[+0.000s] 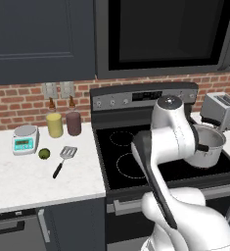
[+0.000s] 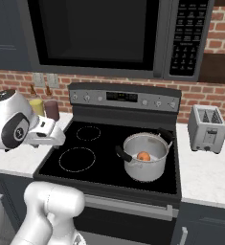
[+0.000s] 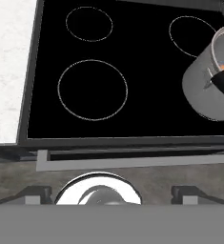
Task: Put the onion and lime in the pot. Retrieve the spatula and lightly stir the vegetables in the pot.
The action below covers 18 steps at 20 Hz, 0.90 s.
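Left base view first: I see the lime (image 1: 44, 153) resting on the white desk (image 1: 18, 181) left of the stove (image 1: 136, 152), just beside the slotted head of the spatula (image 1: 63, 159), whose black handle points toward me. A small scale (image 1: 25, 138) stands close behind the lime, and two jars (image 1: 63, 123) sit at the brick wall. The arm (image 1: 172, 137) covers part of the pot (image 1: 210, 144) on the stove's right side, with a toaster (image 1: 223, 110) behind it. Right base view: I can see the onion (image 2: 143, 156) lying inside the pot (image 2: 145, 162), which sits on the front right burner, its dark handle pointing left. Hand view: I am looking down on the two left burners, with the pot (image 3: 206, 90) at the right edge; the jaws (image 3: 111, 195) stand wide apart, holding nothing.
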Available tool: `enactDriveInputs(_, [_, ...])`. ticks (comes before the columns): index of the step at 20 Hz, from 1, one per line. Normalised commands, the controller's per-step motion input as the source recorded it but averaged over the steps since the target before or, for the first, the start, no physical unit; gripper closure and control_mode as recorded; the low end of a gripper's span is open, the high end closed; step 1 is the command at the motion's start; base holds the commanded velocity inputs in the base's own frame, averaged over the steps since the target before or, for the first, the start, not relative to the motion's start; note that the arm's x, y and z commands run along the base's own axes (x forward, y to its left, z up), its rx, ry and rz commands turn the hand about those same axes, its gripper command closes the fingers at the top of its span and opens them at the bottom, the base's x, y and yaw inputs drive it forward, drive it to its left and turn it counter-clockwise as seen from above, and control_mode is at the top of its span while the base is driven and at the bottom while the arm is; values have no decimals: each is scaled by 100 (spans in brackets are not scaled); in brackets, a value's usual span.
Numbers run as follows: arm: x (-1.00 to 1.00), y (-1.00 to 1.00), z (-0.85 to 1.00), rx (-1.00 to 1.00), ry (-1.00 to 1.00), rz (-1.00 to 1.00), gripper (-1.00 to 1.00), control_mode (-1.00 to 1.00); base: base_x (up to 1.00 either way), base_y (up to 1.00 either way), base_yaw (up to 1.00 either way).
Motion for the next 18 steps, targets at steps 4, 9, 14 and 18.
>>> enactDriveInputs(4, [0,100,-2,0,-3,10,-100,-100,0,0,0])
enactDriveInputs(9, [10,100,-1,0,-6,23,-100,-100,0,0,0])
enactDriveInputs(14, [47,99,-1,0,-3,41,-100,-100,0,0,0])
enactDriveInputs(18, [72,78,-10,0,0,58,-100,-100,0,0,0])
